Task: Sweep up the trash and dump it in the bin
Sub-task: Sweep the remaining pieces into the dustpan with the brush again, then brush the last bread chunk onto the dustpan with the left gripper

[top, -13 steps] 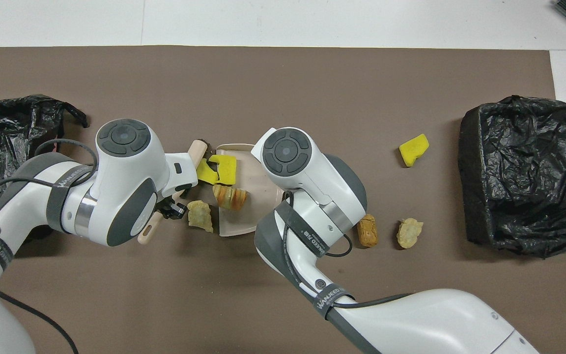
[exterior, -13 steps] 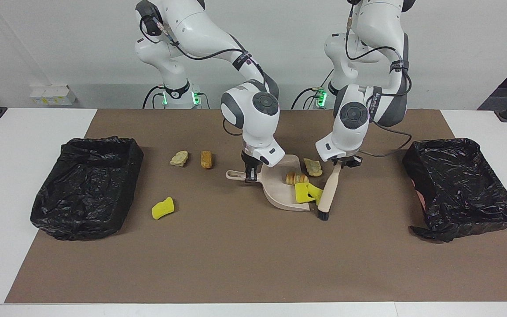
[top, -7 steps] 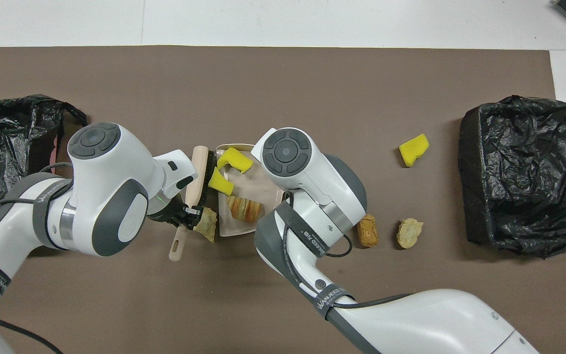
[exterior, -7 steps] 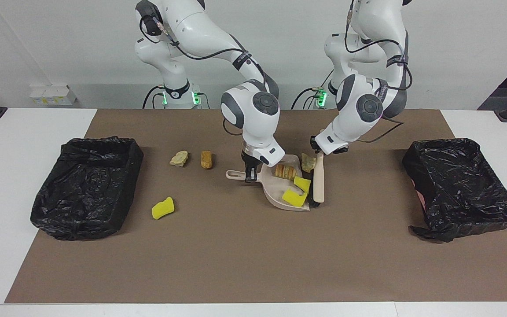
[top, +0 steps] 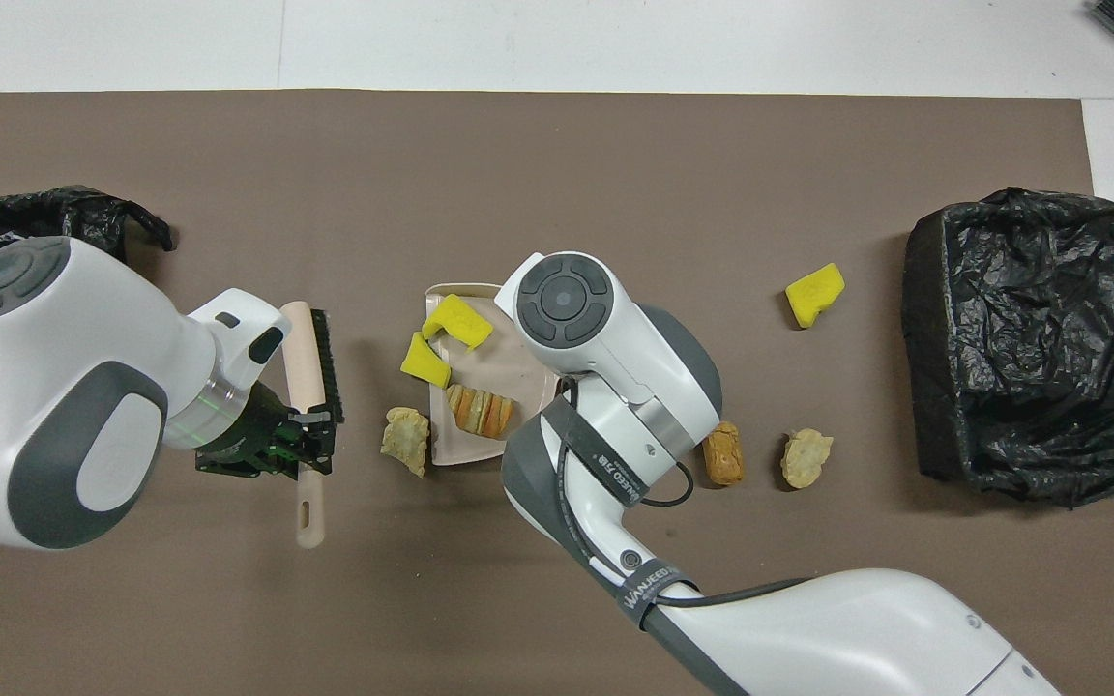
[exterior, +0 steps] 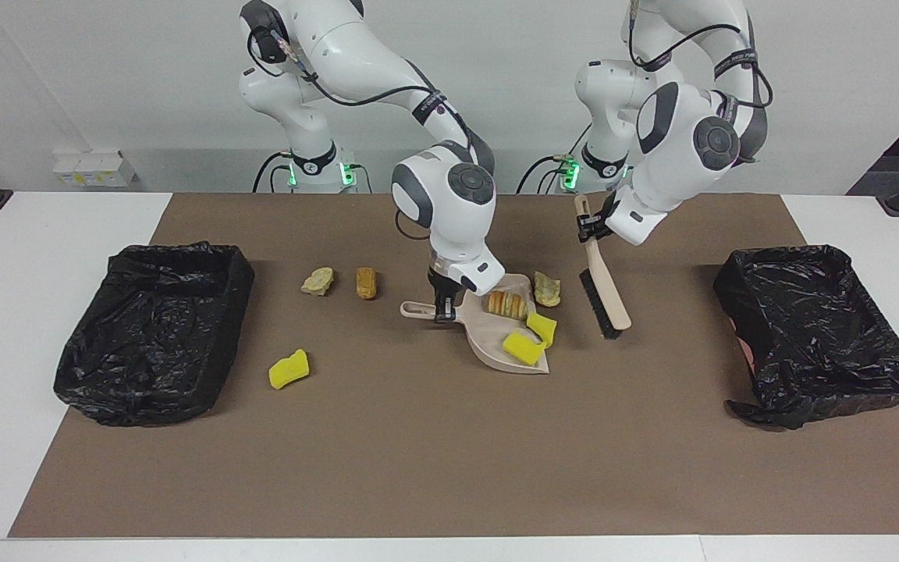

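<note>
I see my left gripper [exterior: 591, 228] raised, pinching the brush [exterior: 604, 285] (bristles toward three o'clock), right gripper [exterior: 442, 308] clamping the dustpan [exterior: 496, 343] handle.

Bin liners [exterior: 154, 328] glossy crinkled plastic — mat [exterior: 449, 453] matt brown.

Bright, even overhead light; soft short shadows under arms; glare on black bin liners [exterior: 816, 328]; focus sharp.

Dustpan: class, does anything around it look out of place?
Yes. A pale lump lies on the mat just outside the dustpan, against its edge nearer the left arm's end, missed, while two yellow chunks and a bread piece sit inside.
</note>
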Action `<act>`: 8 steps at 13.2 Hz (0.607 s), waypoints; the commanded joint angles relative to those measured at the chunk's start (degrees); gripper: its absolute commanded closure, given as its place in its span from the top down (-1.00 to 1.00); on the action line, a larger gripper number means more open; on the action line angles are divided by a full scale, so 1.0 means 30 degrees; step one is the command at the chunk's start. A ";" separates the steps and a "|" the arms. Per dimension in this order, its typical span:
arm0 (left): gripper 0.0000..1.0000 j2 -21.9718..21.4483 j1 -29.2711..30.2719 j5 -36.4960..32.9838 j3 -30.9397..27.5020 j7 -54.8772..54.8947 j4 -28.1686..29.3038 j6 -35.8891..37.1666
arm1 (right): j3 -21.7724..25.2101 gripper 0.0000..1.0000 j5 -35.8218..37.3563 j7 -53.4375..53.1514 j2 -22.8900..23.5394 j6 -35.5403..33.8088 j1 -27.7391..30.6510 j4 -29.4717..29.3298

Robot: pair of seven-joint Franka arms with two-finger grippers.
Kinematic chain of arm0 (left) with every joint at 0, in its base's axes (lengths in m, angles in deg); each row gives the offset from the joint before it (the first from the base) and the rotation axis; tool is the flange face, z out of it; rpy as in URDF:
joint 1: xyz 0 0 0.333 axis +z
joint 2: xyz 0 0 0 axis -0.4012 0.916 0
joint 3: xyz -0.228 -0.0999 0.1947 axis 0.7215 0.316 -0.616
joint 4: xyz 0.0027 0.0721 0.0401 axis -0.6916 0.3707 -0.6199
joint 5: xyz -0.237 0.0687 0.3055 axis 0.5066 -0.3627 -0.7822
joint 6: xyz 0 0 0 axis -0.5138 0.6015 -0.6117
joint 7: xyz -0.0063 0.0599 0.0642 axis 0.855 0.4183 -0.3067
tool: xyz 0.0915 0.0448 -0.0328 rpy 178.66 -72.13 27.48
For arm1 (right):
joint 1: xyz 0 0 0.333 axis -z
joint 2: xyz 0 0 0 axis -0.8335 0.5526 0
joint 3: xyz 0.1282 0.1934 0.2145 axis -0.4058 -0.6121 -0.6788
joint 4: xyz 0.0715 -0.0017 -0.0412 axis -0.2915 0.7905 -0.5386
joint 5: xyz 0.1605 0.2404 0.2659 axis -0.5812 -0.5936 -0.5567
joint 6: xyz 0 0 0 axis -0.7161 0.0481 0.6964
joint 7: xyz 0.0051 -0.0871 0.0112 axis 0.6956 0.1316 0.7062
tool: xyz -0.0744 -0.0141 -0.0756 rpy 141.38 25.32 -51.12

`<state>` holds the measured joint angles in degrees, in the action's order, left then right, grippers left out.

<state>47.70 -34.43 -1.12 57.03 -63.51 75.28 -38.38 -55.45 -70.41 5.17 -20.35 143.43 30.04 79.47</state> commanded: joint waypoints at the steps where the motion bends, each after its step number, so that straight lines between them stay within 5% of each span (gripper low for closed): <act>1: -1.00 -0.2726 -0.0302 0.0263 0.0251 -0.1625 0.4047 -0.1247 | -0.0143 -1.00 -0.0061 0.0442 -0.0675 0.0550 0.0249 0.1365; 8: -1.00 0.0012 -0.4019 0.0263 0.0310 -0.1603 0.5380 -0.7838 | -0.0143 -1.00 -0.0003 0.0413 -0.0911 0.0638 0.0220 0.1893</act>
<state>44.67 -43.65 -0.97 58.66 -70.26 91.33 -57.69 -55.44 -70.41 5.24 -21.76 144.27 30.08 81.99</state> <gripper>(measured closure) 0.740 0.692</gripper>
